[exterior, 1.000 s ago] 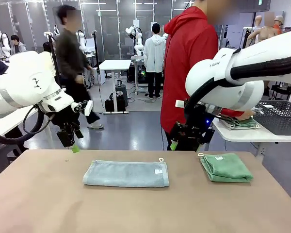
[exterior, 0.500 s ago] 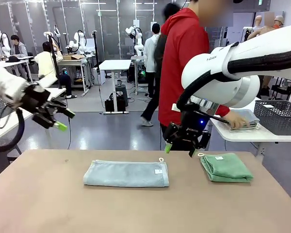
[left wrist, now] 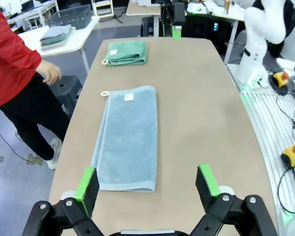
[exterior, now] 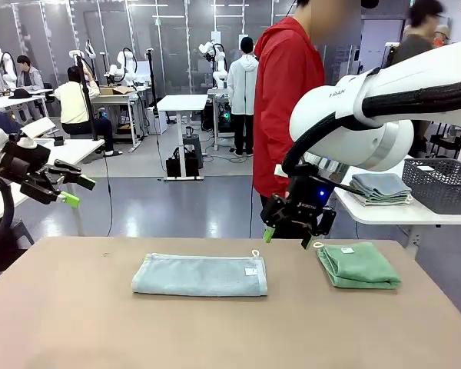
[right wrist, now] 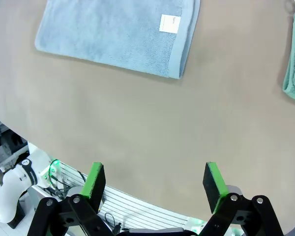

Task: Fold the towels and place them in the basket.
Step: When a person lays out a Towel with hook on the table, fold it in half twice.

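Pale blue-grey terry towel, ahead of L gripper, looks half-folded; mint green folded towel beside R gripper; neither in dark grey mesh basket. Both grippers gaping, empty.

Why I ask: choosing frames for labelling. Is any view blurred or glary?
Front view: even light, blue-grey towel and green towel sharp, no glare. Left wrist view: table evenly lit, sharp. Right wrist view: terry texture crisp, only soft shadows.
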Controlling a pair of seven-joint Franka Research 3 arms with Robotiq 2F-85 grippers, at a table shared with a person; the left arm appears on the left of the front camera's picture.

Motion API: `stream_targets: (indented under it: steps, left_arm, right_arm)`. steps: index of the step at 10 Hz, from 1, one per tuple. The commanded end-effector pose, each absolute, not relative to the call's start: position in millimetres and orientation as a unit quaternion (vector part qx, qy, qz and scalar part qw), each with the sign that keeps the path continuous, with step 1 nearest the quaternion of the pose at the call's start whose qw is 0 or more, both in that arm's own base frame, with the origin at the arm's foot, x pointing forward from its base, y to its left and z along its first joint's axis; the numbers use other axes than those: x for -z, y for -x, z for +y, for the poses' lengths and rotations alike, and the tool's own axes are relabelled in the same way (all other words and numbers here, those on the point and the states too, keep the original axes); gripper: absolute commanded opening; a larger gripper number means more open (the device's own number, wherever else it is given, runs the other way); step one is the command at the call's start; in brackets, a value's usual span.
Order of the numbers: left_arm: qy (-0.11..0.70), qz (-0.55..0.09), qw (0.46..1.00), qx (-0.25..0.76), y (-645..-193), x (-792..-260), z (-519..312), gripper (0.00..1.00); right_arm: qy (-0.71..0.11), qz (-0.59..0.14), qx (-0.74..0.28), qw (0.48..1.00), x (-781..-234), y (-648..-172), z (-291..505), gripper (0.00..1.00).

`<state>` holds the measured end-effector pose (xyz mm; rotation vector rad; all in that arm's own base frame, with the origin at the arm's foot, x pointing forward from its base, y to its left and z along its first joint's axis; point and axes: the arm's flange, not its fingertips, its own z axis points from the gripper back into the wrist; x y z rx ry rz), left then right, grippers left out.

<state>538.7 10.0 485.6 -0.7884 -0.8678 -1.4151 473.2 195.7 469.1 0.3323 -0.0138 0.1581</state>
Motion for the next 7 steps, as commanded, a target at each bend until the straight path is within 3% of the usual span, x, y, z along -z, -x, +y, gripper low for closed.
stream_targets:
  steps: [1,4,7]
  left_arm:
    - [0.339,-0.374,0.604,0.617,-537,-489,7,1.00]
    - [0.339,-0.374,0.604,0.617,-537,-489,7,1.00]
    - [0.339,-0.374,0.604,0.617,-537,-489,7,1.00]
  right_arm:
    - [-0.158,-0.015,-0.081,0.984,-467,-473,194,1.00]
    - [-0.165,-0.007,-0.079,0.983,-469,-473,196,1.00]
    - [-0.088,-0.072,-0.018,0.993,-424,-497,232,1.00]
